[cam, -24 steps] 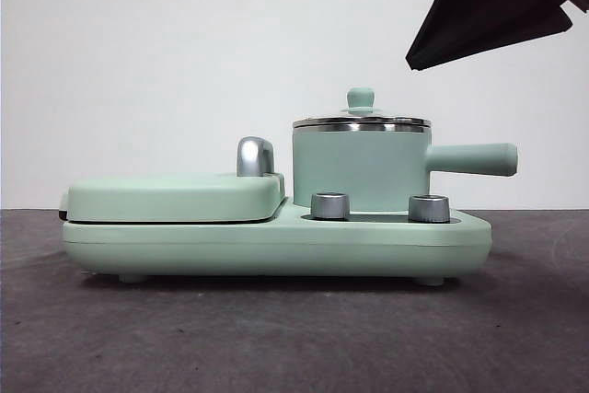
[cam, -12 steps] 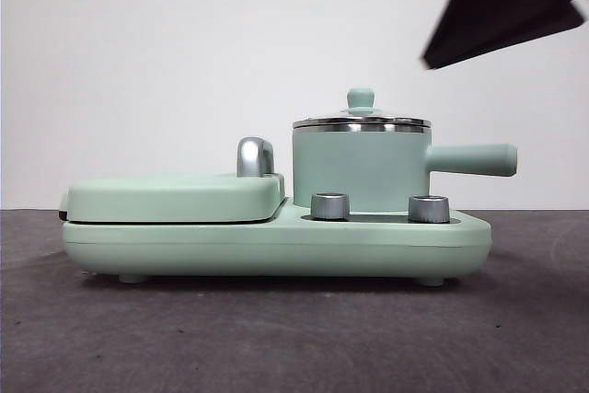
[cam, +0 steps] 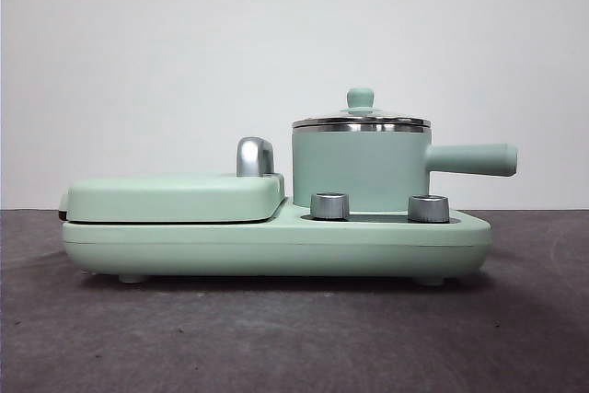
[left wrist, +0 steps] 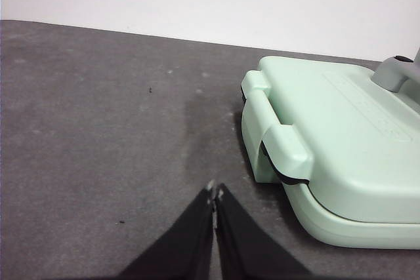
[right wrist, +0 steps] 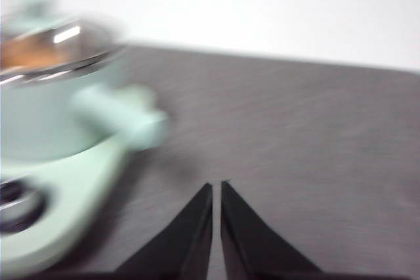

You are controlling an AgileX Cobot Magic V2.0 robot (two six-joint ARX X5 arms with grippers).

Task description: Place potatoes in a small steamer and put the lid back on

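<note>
Steamer: you see the small steamer (cam: 361,170) standing upright on the right half of the green cooker base (cam: 276,244), its straight side handle (cam: 471,159) pointing right, above two steel dials (cam: 330,206).
Lid: the lid (cam: 361,121) sits level on the pot's steel rim, green knob on top.
Potatoes: in your blurred right wrist view an orange-brown mass (right wrist: 29,54) shows through the glass, inside the pot.
Griddle: the flat griddle cover (cam: 175,198) lies closed on the left half of the base, a steel latch (cam: 255,156) behind it.
Left gripper: the left gripper (left wrist: 214,193) hangs over bare table beside the griddle end, jaws pressed together, empty.
Right gripper: the right gripper (right wrist: 216,187) is over the table (right wrist: 295,136) beside the pot's handle, jaws nearly touching, holding nothing.
</note>
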